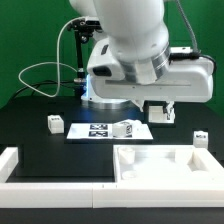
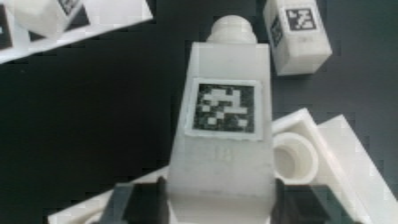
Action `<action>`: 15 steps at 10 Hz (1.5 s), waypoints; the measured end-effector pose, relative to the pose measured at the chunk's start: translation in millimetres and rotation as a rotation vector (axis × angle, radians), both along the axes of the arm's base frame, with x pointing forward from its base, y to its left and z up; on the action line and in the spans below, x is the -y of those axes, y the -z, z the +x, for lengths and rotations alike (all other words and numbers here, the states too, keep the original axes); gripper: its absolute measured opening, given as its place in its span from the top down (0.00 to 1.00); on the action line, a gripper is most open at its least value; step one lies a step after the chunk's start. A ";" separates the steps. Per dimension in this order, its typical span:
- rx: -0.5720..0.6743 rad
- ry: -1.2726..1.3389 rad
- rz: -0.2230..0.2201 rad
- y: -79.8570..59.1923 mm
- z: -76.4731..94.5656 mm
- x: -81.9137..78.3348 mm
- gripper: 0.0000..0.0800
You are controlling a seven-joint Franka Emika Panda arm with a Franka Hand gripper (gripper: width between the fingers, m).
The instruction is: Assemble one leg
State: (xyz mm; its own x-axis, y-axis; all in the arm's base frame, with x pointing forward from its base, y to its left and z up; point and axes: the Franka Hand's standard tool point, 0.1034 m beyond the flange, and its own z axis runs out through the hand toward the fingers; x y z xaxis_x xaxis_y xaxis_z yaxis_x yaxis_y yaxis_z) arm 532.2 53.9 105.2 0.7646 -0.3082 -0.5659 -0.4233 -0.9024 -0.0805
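- Gripper [image 2: 217,206]: dark fingers [image 2: 139,203] either side of the leg's wide end, clamped onto it. Ext. view agrees, w/ a tagged block under the hand [image 1: 160,108].
- Leg [image 2: 226,110]: white tapered block, square marker tag on the facing side, narrower peg at the far end. Held in line w/ the fingers. In ext. view it sits behind the panel's far rim, toward that view's right. It is clear of the table.
- Panel [image 1: 135,172]: large white rimmed tray, front of scene, flat on the black table [image 1: 30,115].
- Socket [image 2: 290,157]: round boss at a panel corner, just beside the leg in wrist view. The leg is not in it.
- Other legs: three loose. One sits toward ext. view's left [image 1: 55,123], one on or at the marker board [image 1: 125,128], one at far right [image 1: 200,138]. One also shows near the held leg's peg in wrist view [image 2: 299,35].
- Marker board [image 1: 92,131]: flat, tagged, behind the panel.
- Step (judged): transport/align. Leg is grasped and brought near a corner socket, not yet seated.
- Next move needs (judged): peg end pointed at the socket and centred over the boss, then lowered straight and prob. twisted or pressed home. The grip must not slip meanwhile.
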 end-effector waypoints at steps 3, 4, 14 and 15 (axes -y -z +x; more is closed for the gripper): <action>0.196 -0.148 -0.062 -20.2 32.7 1.1 0.65; 0.288 -0.214 -0.093 -34.8 55.7 2.1 0.65; 1.069 -0.495 -0.274 -54.1 96.2 -49.9 0.65; 1.066 -0.497 -0.272 -52.5 95.0 -49.2 0.65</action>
